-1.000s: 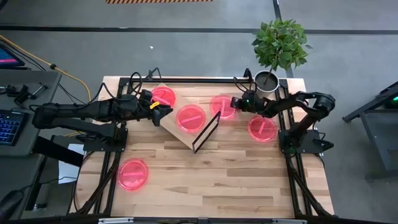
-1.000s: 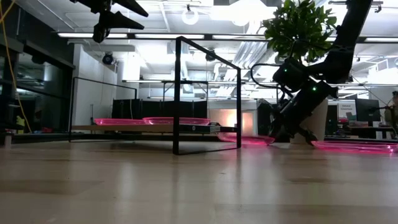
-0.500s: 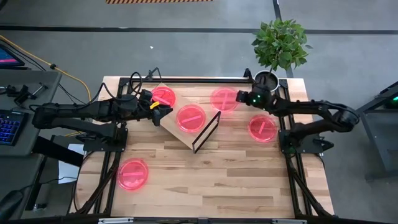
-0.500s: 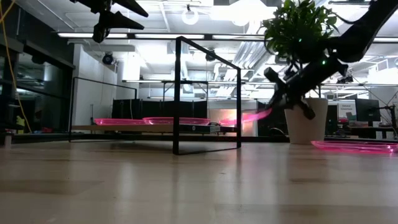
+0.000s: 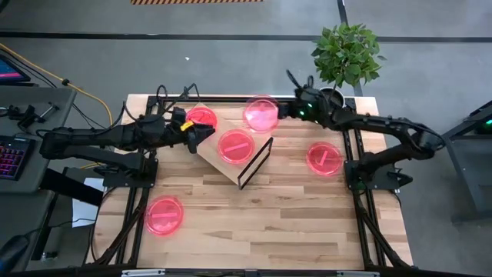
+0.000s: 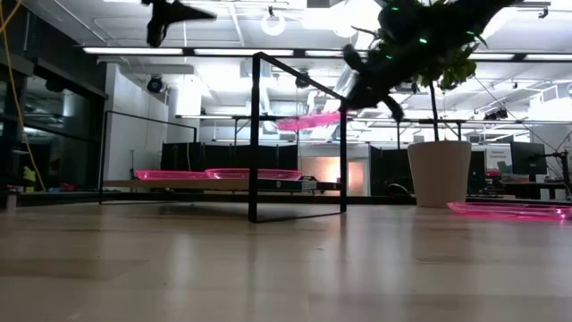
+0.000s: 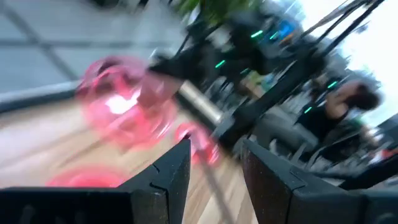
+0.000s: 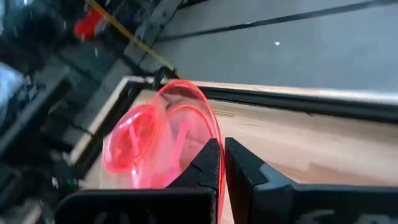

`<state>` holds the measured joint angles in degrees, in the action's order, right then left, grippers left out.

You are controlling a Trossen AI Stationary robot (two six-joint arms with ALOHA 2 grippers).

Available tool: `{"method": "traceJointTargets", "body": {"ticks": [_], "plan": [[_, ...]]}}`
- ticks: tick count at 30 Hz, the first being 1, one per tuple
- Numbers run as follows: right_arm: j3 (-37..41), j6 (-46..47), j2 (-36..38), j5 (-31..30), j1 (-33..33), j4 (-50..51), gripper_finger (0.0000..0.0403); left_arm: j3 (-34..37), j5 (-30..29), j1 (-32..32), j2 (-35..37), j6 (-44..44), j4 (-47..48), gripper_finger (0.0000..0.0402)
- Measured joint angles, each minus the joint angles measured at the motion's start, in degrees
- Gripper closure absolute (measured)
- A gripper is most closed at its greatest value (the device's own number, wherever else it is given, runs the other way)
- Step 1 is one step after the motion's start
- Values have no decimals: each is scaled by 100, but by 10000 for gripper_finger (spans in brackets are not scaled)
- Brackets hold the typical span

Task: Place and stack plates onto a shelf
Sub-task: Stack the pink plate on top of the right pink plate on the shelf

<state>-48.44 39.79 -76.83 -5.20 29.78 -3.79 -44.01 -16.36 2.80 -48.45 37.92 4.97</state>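
High view: the shelf (image 5: pixel 231 146) sits tilted on the table (image 5: pixel 269 223), near the back. Two plates lie flat on the shelf board, one (image 5: pixel 202 118) at its back corner and one (image 5: pixel 236 145) in its middle.

The right gripper (image 5: pixel 286 110) is up in the air, just behind the shelf. Its fingers are pressed together on the edge of a plate (image 5: pixel 260 113). In the low view this held plate (image 6: pixel 308 120) hangs high above the shelf board, a bit tilted. The right wrist view shows the two dark fingers pinching the rim of the pink plate (image 8: pixel 158 140).

The left gripper (image 5: pixel 201 135) is moving over the left side of the shelf, beside the back-corner plate. Its fingers are spread apart and hold nothing.

Another plate (image 5: pixel 324 158) lies on the table to the right of the shelf. One more plate (image 5: pixel 164 215) lies on the table in front of the shelf, well apart from it. A potted plant (image 5: pixel 346 58) stands behind the shelf, off to the right.
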Motion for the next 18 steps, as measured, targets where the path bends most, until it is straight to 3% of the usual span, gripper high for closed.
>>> {"method": "traceJointTargets", "body": {"ticks": [9, 18], "plan": [[-1981, -1115, -1665, 901, -214, 1268, 403, 0, 26, 1, 0, -872, -2013, 270], [-2918, -1684, -2749, 1039, -709, 1912, 403, -2, 81, 1, 2, -1009, -2325, 270]]}}
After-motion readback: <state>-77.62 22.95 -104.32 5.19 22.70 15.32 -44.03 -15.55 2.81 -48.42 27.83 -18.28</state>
